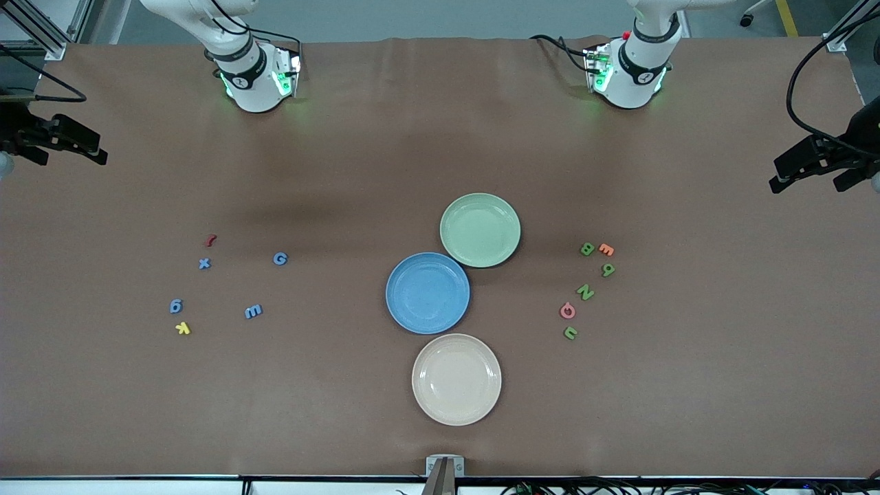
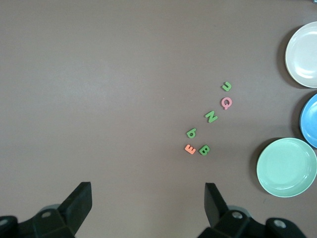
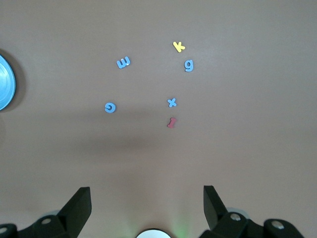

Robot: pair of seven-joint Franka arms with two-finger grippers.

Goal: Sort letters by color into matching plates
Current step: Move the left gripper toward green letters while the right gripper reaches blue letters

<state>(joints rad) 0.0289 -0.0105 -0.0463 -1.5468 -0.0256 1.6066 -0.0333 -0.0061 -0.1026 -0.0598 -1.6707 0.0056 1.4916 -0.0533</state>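
- Mid-worktop (image 1: 344, 172): three plates in a touching chain. Pale green plate (image 1: 480, 229) lies farthest from the front camera, blue plate (image 1: 427, 293) just nearer, cream plate (image 1: 456, 379) nearest. All three are bare.
- Toward the right arm's end: four blue letters lie scattered and apart: G (image 1: 280, 258), x (image 1: 204, 263), m (image 1: 253, 311), g (image 1: 177, 306). A red piece (image 1: 211, 240) sits just beside the x; a yellow k (image 1: 182, 328) lies nearest the camera, beside the g.
- Toward the left arm's end: four green letters in a loose line: B (image 1: 587, 249), small g-shape (image 1: 608, 269), N (image 1: 585, 292), u (image 1: 570, 333). An orange E (image 1: 606, 249) is just beside the B; a pink Q (image 1: 567, 311) lies between the N and u.
- Left pincer (image 2: 147, 198): fingers wide apart, holding nothing, high over bare worktop near the green group.
- Right pincer (image 3: 147, 198): fingers wide apart, holding nothing, high over bare worktop near the blue group.
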